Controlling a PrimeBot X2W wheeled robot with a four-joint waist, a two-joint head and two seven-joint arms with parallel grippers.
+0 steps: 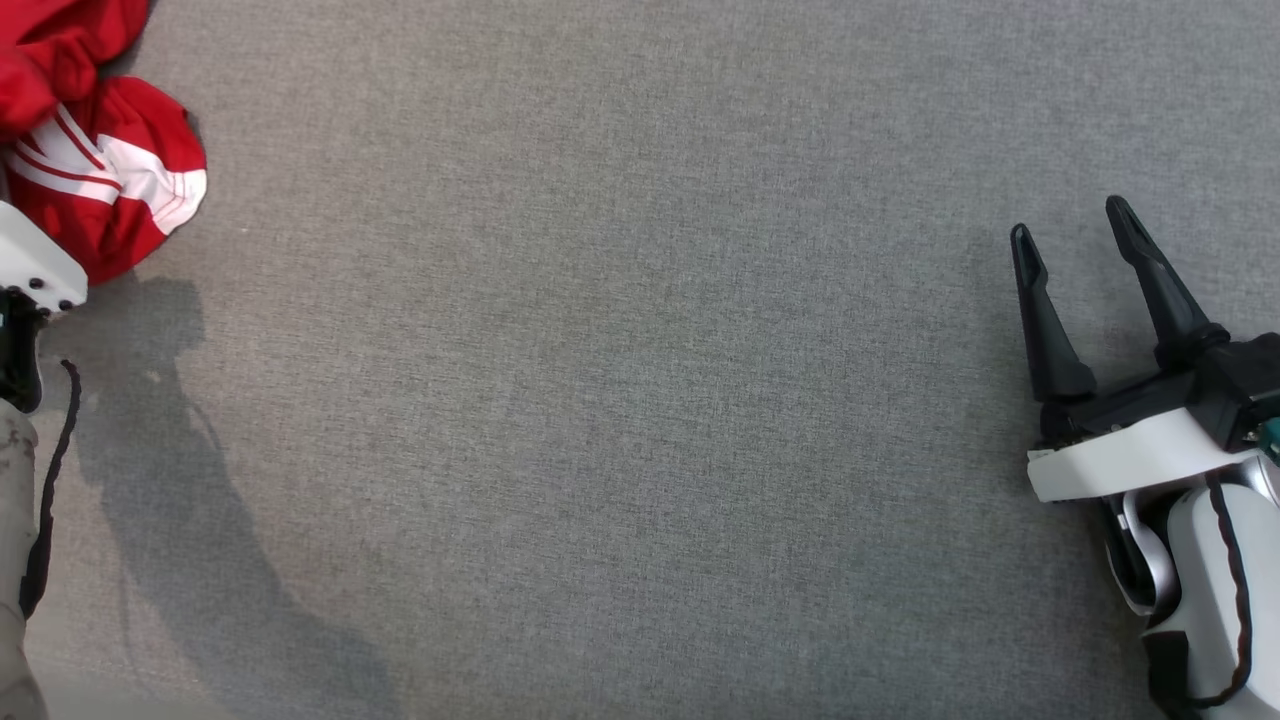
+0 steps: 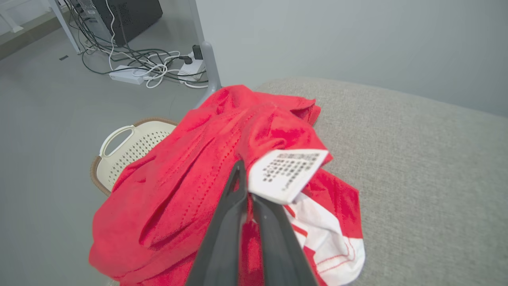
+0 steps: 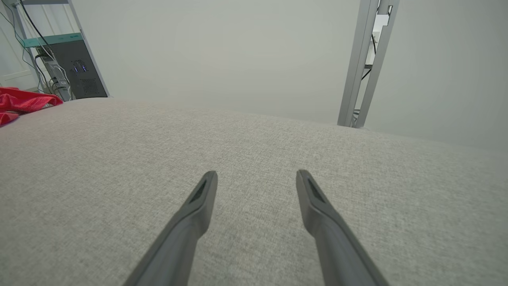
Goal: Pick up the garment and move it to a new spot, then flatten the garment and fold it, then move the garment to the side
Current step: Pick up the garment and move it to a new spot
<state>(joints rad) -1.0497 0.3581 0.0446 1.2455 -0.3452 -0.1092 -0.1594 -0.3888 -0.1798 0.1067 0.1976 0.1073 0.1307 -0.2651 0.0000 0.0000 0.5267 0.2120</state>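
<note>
The garment (image 1: 100, 170) is red with white stripes and lies crumpled at the far left corner of the grey padded surface (image 1: 640, 400). In the left wrist view my left gripper (image 2: 247, 190) is shut on a fold of the garment (image 2: 190, 171), beside its white printed label (image 2: 285, 171). Its pale wrist (image 1: 30, 270) shows at the head view's left edge, just below the cloth. My right gripper (image 1: 1069, 220) hovers open at the right side, nothing between its fingers. The right wrist view has that gripper (image 3: 257, 174) over bare fabric, with the garment (image 3: 20, 101) far off to the left.
A cream perforated basket (image 2: 127, 147) stands on the floor beyond the surface's left edge, partly under the hanging cloth. Cables and a power strip (image 2: 151, 71) lie on the floor farther back. A metal post (image 3: 365, 63) rises behind the far edge.
</note>
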